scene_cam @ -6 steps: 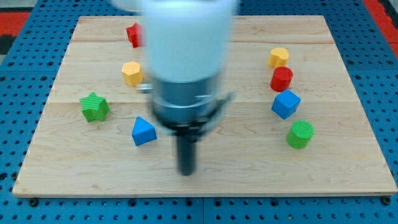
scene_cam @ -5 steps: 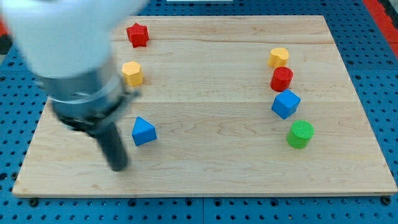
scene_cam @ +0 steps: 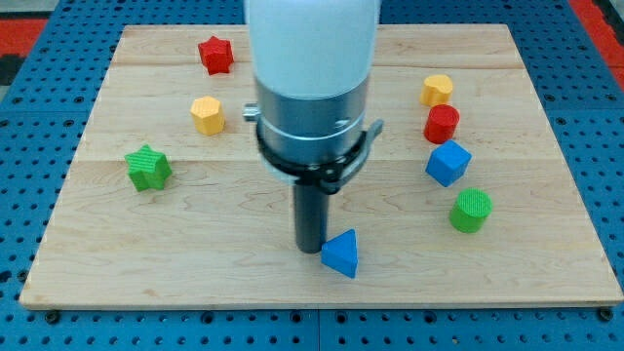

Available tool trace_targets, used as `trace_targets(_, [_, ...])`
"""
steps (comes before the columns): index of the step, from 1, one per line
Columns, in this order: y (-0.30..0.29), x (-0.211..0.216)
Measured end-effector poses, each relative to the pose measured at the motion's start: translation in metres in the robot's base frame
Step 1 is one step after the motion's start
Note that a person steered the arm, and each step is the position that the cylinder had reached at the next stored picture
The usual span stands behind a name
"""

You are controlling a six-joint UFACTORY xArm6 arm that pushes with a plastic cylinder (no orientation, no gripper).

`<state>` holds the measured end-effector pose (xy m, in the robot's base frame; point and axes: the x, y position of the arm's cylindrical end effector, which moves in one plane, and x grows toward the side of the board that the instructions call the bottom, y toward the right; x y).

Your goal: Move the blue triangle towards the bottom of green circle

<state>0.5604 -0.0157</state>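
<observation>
My tip (scene_cam: 311, 248) is seen low in the frame's centre, a bare rod with no jaws to open or close. The blue triangle (scene_cam: 341, 253), a small solid wedge, is set against its right side, well left of the green circle (scene_cam: 471, 210).

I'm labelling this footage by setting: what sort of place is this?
Probably a robotics lab bench: a wooden board lies on a blue perforated panel, and my tip touches a blue triangle among small coloured blocks.
</observation>
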Motion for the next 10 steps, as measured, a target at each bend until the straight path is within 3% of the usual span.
trace_targets(1, [-0.027,0.017])
trace_targets(4, [0.117,0.016])
trace_targets(5, [0.138,0.016])
trace_targets(6, [0.068,0.011])
trace_targets(7, [0.070,-0.033])
trace_targets(8, [0.116,-0.030])
trace_targets(10, [0.134,0.013])
